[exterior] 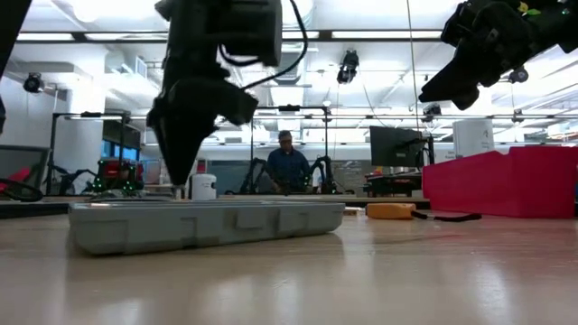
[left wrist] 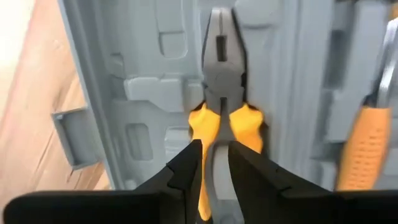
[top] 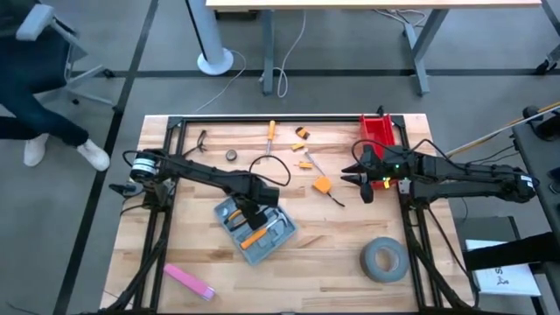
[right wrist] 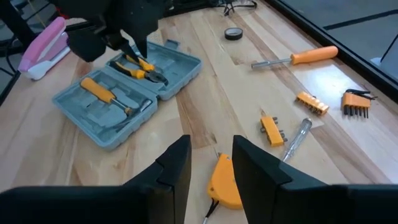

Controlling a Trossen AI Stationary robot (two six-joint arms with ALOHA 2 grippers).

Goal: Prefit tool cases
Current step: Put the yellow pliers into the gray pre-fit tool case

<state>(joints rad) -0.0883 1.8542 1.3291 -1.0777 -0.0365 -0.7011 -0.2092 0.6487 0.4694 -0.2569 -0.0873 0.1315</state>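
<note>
Left arm reaches in from the table's left edge, elbow low, wrist pitched down over the open tool case (top: 255, 226). Left gripper (top: 249, 213) is just above the case, fingertips over the orange handles of the pliers (left wrist: 219, 93), which lie in their moulded recess. Jaws narrowly apart above the handles, not yet around one. In the low view the gripper points straight down over the case.

Case: blue-grey plastic, rectangular, rounded corners, small latch tab on the edge, lying open and flat, turned at an angle, centre-front of the wooden table (top: 332, 262). Inside: tool-shaped recesses, pliers with steel nose and glossy orange grips, plus an orange-handled hammer (right wrist: 106, 93) in the neighbouring slot.

Loose on the table beyond the case: an orange-handled screwdriver (top: 270, 136), small black ring (top: 231, 155), orange bit holders (top: 302, 134), slim clear-handled driver (right wrist: 297, 138), orange tape measure (top: 322, 185).

Right arm comes in from the right edge, held level above the table, well apart from the case. Right gripper (top: 357, 179) hovers beside the red bin (top: 379, 131), above the tape measure, jaws apart with nothing between them.

Front right: grey tape roll (top: 383, 260). Front left: pink stapler-like object (top: 189, 282).
</note>
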